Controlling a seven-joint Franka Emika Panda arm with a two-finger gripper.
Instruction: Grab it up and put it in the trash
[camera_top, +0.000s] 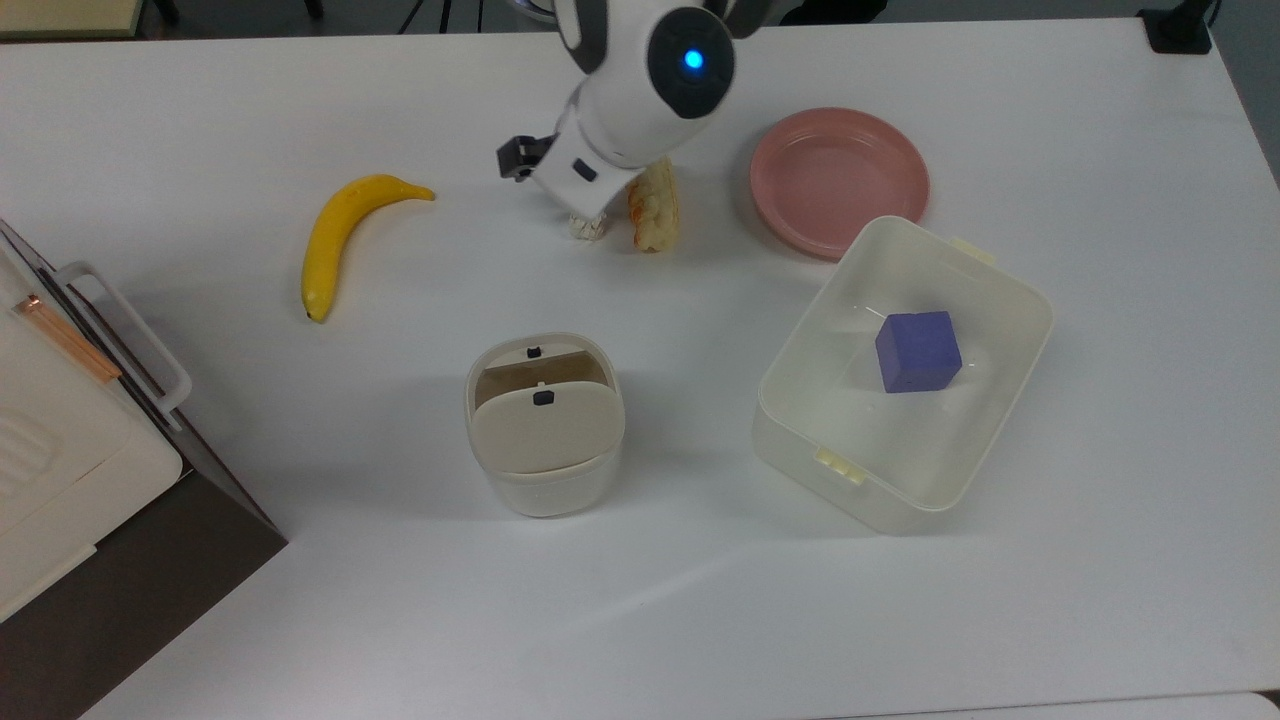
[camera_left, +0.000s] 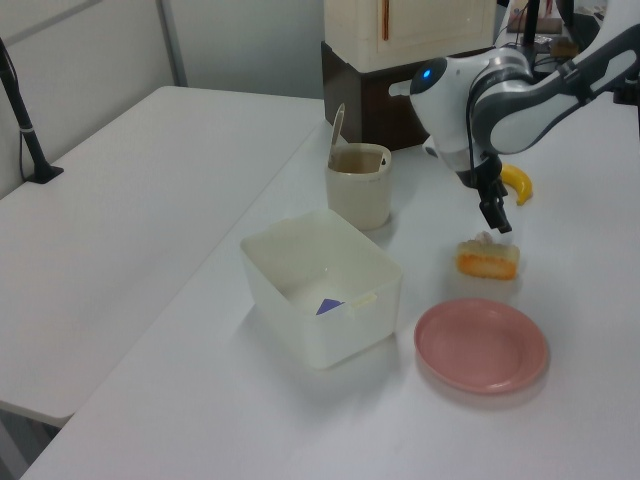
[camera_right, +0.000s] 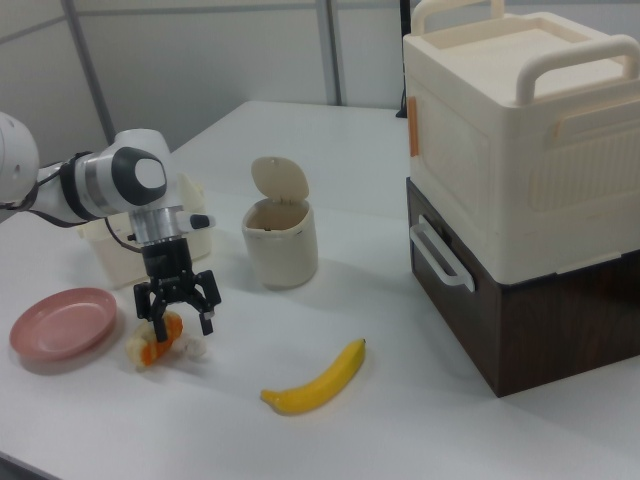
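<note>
1. Step in hand: the approach to the pickup. The gripper (camera_right: 176, 310) hangs over the paper wad (camera_right: 190, 347), fingers spread and holding nothing, tips a little above the table (camera_top: 300, 620).
2. Paper wad: on the table, just beside the bread piece (camera_top: 655, 210), on the top view's left of it. In the top view only its lower edge (camera_top: 587, 230) peeks out under the arm's wrist. Not grabbed yet.
3. In the right view the wad sits near the right-hand fingertip, not squarely between the two, so I judge the alignment slightly off. Hard to tell exactly.
4. Trash bin (camera_top: 545, 425): stands well apart from the wad, toward the top view's bottom edge. In the right view the swing lid (camera_right: 279, 182) is tipped up and the mouth looks open.
5. Next move, my read: centre the open fingers over the wad, drop straight down until the tips straddle it, then close. The wad is tiny and light, so the fingers need to reach nearly to the table surface.
6. Risk: the bread is close by, so a finger may nudge it or pinch it along with the paper. Keep the fingers off that side.
7. After that: lift, carry to the bin, release over the open gap by the lid.
8. Other stuff, not involved: banana (camera_top: 345, 235), pink plate (camera_top: 838, 178), and a clear tub (camera_top: 1020, 330) with a blue cube (camera_top: 917, 351) inside.
</note>
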